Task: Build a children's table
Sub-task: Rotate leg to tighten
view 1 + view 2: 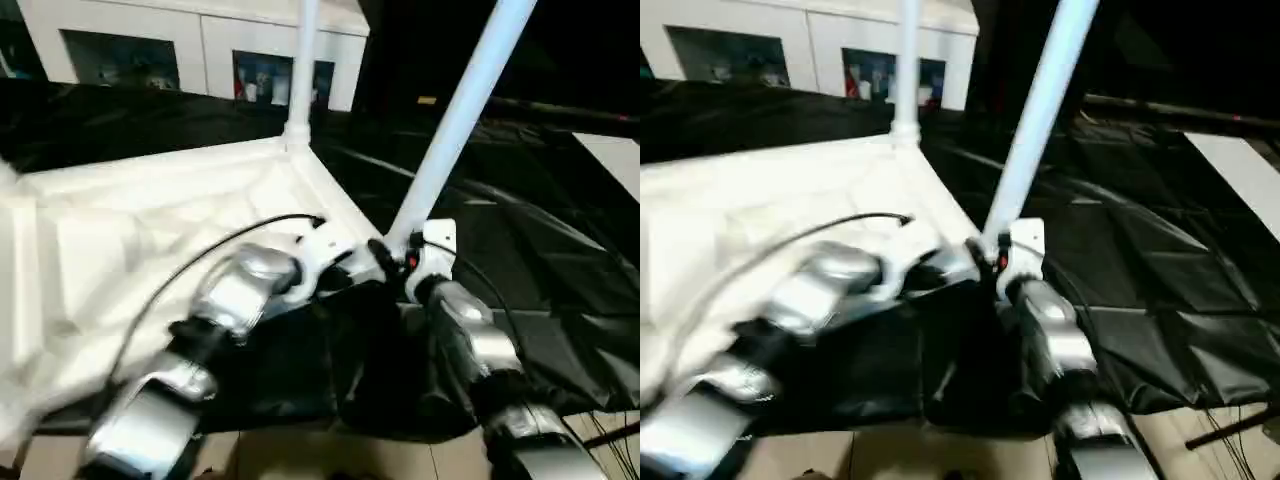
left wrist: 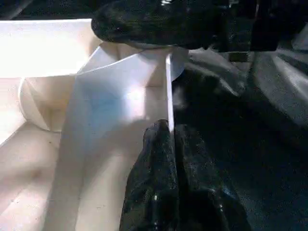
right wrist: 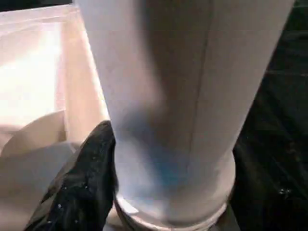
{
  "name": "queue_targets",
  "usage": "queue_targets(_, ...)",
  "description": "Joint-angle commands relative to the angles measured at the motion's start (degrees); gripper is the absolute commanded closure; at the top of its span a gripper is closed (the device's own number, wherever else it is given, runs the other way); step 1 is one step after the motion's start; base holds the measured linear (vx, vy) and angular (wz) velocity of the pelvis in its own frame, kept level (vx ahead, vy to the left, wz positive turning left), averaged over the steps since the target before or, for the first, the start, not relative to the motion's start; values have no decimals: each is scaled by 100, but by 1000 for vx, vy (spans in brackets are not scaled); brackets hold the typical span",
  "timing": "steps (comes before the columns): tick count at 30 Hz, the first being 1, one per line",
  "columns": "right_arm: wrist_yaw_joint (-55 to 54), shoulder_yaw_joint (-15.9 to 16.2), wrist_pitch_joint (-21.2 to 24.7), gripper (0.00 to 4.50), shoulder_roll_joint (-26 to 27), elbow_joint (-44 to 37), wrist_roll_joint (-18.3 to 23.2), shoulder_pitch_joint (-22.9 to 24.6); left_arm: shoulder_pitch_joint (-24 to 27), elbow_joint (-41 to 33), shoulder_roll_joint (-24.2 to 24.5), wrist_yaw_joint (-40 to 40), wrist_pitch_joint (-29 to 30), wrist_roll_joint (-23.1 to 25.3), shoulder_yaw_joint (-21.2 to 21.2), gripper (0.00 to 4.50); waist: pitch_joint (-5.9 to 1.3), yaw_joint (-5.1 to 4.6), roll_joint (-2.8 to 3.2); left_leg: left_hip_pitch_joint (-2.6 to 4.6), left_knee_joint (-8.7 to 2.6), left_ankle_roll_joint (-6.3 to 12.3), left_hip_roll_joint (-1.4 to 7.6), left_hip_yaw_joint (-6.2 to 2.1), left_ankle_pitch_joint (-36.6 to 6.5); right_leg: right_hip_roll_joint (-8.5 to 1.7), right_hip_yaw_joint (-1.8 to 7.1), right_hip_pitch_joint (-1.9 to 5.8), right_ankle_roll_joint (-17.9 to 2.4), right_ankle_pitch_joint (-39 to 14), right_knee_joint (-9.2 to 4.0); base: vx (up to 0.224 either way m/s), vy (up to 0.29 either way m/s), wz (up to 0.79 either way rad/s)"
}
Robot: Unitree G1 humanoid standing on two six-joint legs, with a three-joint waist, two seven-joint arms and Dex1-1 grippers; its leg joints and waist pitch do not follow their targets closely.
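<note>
Right gripper (image 1: 400,255) sits at the base of the near leg (image 1: 462,115), jaws fairly wide round the tube; left gripper (image 1: 335,270) is pinched shut on the top's rim beside it. Head views: top (image 1: 150,240) lies underside up on black sheeting (image 1: 560,250), near the robot's left; far leg (image 1: 303,60) stands upright in its corner socket; near leg leans away to the robot's right, foot at the near corner; a cabinet (image 1: 200,45) stands behind.

Left wrist view: both fingers (image 2: 159,173) closed on the thin rim wall (image 2: 168,91), the corner socket (image 2: 144,53) just ahead; ribs show inside the tray.

Right wrist view: one black finger (image 3: 82,187) lies against the leg's side, w/ the tube's collar (image 3: 192,211) low at the socket; whether it's fully seated can't be told.

Handling, as a judgement: hollow plastic, prob. light but long, so it levers hard on the wrist; smooth, glossy, likely slippery; stiff enough to push. Best hold is low, near the collar, where the taper is widest; rim wall is thin and may flex, so grip near the corner.
</note>
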Motion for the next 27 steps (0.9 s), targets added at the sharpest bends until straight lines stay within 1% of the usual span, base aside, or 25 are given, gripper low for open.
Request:
queue_targets(1,57,-11,-23,180,110,408,-90,-36,-43,272,-49,322,-86,90,85,450,-303,-7,-8,-7,-422,169,114,-57,-1628,-338,266,208,-374,-2787,-547,0,0,0)
queue_targets(2,206,-17,-76,180,128,411,-57,-56,-44,266,-20,268,-112,114,49,450,-307,-6,-6,-21,-422,184,116,-59,-1605,-344,267,216,-384,-2743,-539,0,0,0)
queue_targets(3,342,-24,-117,145,141,407,-21,-67,-43,256,7,221,-132,129,17,450,-309,-2,-3,-18,-423,200,119,-56,-1599,-343,271,214,-396,-2699,-537,0,0,0)
queue_targets(4,402,-28,-136,124,136,395,-3,-65,-42,255,20,208,-143,133,7,450,-310,7,-9,-18,-423,226,127,-52,-1554,-340,280,216,-430,-2568,-519,0,0,0)
queue_targets(5,561,-38,-187,110,124,362,43,-59,-39,254,54,172,-173,144,-19,450,-316,11,1,-24,-428,243,134,-52,-1516,-338,281,225,-489,-2432,-502,0,0,0)
queue_targets(8,876,8,-198,93,55,231,61,-12,-14,197,119,32,-186,148,-85,450,-314,6,-1,-57,-437,279,134,-53,-1487,-335,279,252,-551,-2381,-489,0,0,0)
queue_targets(9,1049,92,-224,82,-37,141,7,37,2,179,166,-42,-263,166,-134,450,-314,13,18,-49,-435,269,137,-54,-1480,-345,278,251,-547,-2446,-506,0,0,0)
queue_targets(10,1154,149,-234,74,-96,87,-22,71,9,178,188,-82,-292,171,-149,450,-314,13,18,-49,-435,269,137,-54,-1480,-345,278,251,-547,-2446,-506,0,0,0)
queue_targets(11,1484,303,-272,64,-281,-146,-74,206,49,142,287,-278,-502,183,-214,450,-326,36,4,-42,-420,308,137,-44,-1358,-346,287,251,-581,-2317,-499,0,0,0)
queue_targets(12,1484,303,-272,64,-281,-146,-74,206,49,142,287,-278,-502,183,-214,450,-321,43,-3,-45,-416,340,134,-34,-1323,-336,291,250,-591,-2254,-498,0,0,0)
queue_targets(13,2029,421,-278,64,-511,-450,-79,398,94,128,404,-454,-607,184,-235,450,-318,42,-4,-55,-425,377,141,-35,-1288,-335,293,259,-631,-2190,-489,0,0,0)
queue_targets(14,2196,456,-283,64,-582,-545,-79,460,113,120,443,-543,-708,175,-251,450,-326,55,-12,-60,-416,402,140,-34,-1248,-335,292,274,-626,-2163,-486,0,0,0)
queue_targets(15,2469,511,-294,64,-696,-697,-79,562,145,107,510,-695,-892,161,-279,450,-319,68,-12,-61,-419,443,141,-32,-1233,-342,295,265,-653,-2175,-490,0,0,0)
queue_targets(16,2801,598,-312,64,-872,-913,-78,712,187,62,595,-868,-968,136,-309,450,-319,71,30,-62,-425,440,147,-42,-1277,-349,294,267,-656,-2308,-492,0,0,0)
queue_targets(17,3132,699,-334,64,-1078,-1149,-87,875,258,-34,708,-1165,-1213,62,-344,450,-312,75,31,-63,-434,436,157,-44,-1284,-351,295,272,-649,-2331,-513,0,0,0)
queue_targets(18,3411,784,-369,64,-1285,-1362,-100,1028,345,-181,838,-1522,-1351,-55,-364,450,-323,90,16,-56,-428,439,167,-46,-1250,-348,291,278,-650,-2268,-502,0,0,0)
queue_targets(19,3697,840,-352,64,-1488,-1585,-87,1177,442,-362,995,-1953,-1524,-198,-400,450,-324,97,10,-87,-429,504,178,-40,-1098,-345,305,298,-769,-1906,-447,0,0,0)
queue_targets(20,3778,849,-322,64,-1545,-1655,-66,1219,476,-429,1053,-2107,-1588,-246,-417,450,-324,97,10,-87,-429,504,178,-40,-1098,-345,305,298,-769,-1906,-447,0,0,0)
queue_targets(21,3860,860,-274,64,-1603,-1736,-30,1262,507,-492,1114,-2262,-1647,-293,-437,450,-335,82,14,-94,-428,521,178,-41,-1039,-340,308,306,-839,-1744,-417,0,0,0)
queue_targets(22,4049,864,-169,64,-1712,-1937,91,1361,581,-676,1278,-2607,-1676,-384,-500,450,-347,76,26,-71,-418,551,190,-32,-944,-339,317,299,-1003,-1463,-376,0,0,0)
queue_targets(23,4222,860,-61,64,-1798,-2131,207,1449,643,-834,1407,-2898,-1664,-470,-530,450,-347,76,26,-71,-418,551,190,-32,-944,-339,317,299,-1003,-1463,-376,0,0,0)
queue_targets(24,4222,860,-61,64,-1798,-2131,207,1449,643,-834,1407,-2898,-1664,-470,-530,450,-330,82,47,-40,-426,559,198,-19,-976,-334,319,280,-1085,-1403,-385,0,0,0)
queue_targets(25,4446,843,41,64,-1882,-2377,317,1556,713,-1004,1561,-3225,-1636,-560,-553,450,-353,88,65,-16,-408,549,210,-12,-906,-340,326,285,-1197,-1161,-339,0,0,0)
queue_targets(26,4486,847,56,64,-1894,-2416,325,1573,724,-1025,1585,-3258,-1642,-563,-556,450,-353,88,65,-16,-408,549,210,-12,-906,-340,326,285,-1197,-1161,-339,0,0,0)
queue_targets(27,4549,862,69,64,-1917,-2482,334,1603,744,-1063,1630,-3314,-1655,-568,-562,450,-332,79,58,-29,-421,566,206,-5,-892,-318,323,279,-1256,-1047,-331,0,0,0)
